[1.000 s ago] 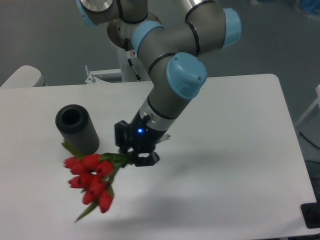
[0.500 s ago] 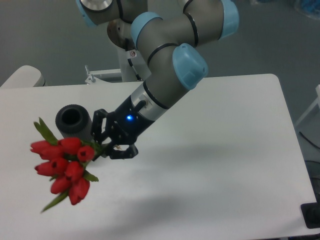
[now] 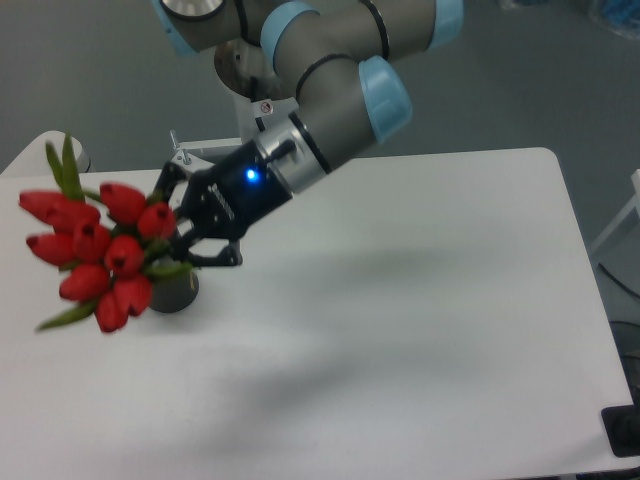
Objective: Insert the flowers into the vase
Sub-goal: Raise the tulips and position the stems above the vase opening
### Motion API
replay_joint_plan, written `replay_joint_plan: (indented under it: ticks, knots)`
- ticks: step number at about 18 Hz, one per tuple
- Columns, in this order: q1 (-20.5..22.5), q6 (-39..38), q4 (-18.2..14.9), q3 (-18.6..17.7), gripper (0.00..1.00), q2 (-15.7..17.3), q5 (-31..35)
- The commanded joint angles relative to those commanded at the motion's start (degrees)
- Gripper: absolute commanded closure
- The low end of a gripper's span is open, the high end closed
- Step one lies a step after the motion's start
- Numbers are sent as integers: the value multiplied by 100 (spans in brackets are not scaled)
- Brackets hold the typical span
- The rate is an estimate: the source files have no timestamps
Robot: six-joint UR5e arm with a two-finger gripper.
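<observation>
My gripper (image 3: pixel 188 240) is shut on the stems of the flowers (image 3: pixel 95 250), a bunch of red tulip buds with green leaves. It holds the bunch in the air, lying almost sideways with the buds pointing left. The bunch and the gripper cover most of the vase (image 3: pixel 178 293); only its black lower part shows on the table under them. The vase's top hole is hidden.
The white table (image 3: pixel 420 300) reaches to the frame's right and bottom. The arm's base (image 3: pixel 255 110) stands behind the table's back edge. A pale rounded object (image 3: pixel 40 150) sits at the far left corner.
The arm has swung left and up with the flowers. The bunch has risen from low over the table in front of the vase to above and in front of the vase, now hiding it.
</observation>
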Motion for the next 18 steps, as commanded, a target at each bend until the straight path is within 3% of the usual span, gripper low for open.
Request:
replay_joint_plan:
  ticks: [4, 18]
  knots:
    - [-26, 131, 35, -325, 100, 264, -387]
    - [-105, 835, 53, -1178, 100, 713, -387]
